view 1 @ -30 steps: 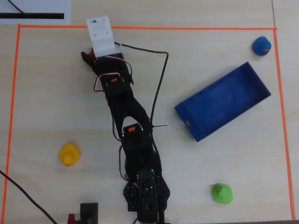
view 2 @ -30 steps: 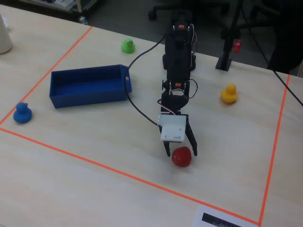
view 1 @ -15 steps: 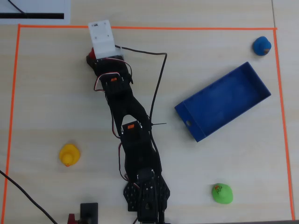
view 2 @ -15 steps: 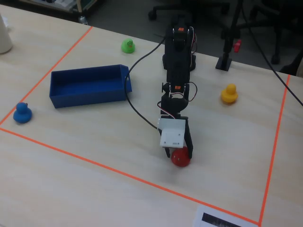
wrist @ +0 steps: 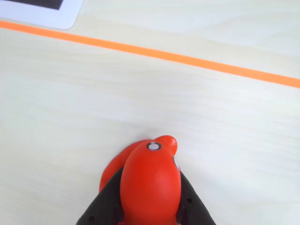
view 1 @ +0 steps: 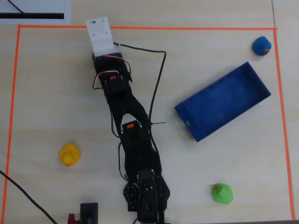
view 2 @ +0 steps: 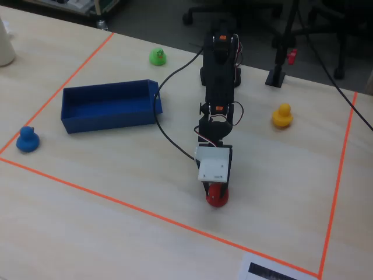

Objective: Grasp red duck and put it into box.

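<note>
Between the gripper's [wrist: 150,213] matte black fingers sits the glossy, rounded red duck [wrist: 150,180], clamped on both sides and resting on pale wood-grain table [wrist: 70,108] near the orange tape line [wrist: 154,54]. Well apart lies the box [view 2: 108,105], a shallow, straight-walled blue rectangle.

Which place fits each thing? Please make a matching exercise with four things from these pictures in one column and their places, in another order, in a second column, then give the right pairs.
Things:
1. red duck
2. blue duck
3. yellow duck
4. box

Places (fixed view):
A. alone on the table, right of the arm
B. between the two fingers of the gripper
C. left of the arm, lying open and with no duck inside
D. near the orange tape at the far left, outside the box

Pairs: 1-B, 2-D, 3-A, 4-C
</note>
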{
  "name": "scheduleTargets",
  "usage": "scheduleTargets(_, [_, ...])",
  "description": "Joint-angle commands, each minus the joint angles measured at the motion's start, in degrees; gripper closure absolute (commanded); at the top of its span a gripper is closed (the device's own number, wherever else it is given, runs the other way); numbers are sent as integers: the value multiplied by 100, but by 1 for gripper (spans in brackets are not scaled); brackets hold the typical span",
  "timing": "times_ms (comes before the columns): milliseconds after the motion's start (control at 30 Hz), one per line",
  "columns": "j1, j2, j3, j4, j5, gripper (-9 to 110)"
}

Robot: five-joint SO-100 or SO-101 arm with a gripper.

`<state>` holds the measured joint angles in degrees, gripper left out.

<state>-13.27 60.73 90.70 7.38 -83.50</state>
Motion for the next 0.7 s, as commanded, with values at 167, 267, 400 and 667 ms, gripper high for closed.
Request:
scheduleTargets(167, [352,738,-334,422,176,101])
scheduleTargets(267, [642,1301,-703,1415,369,101])
scheduleTargets(400, [1257,2021,-1266,3032,589,101])
scheduleTargets(667, [3006,3270,-1538,4693,475,101])
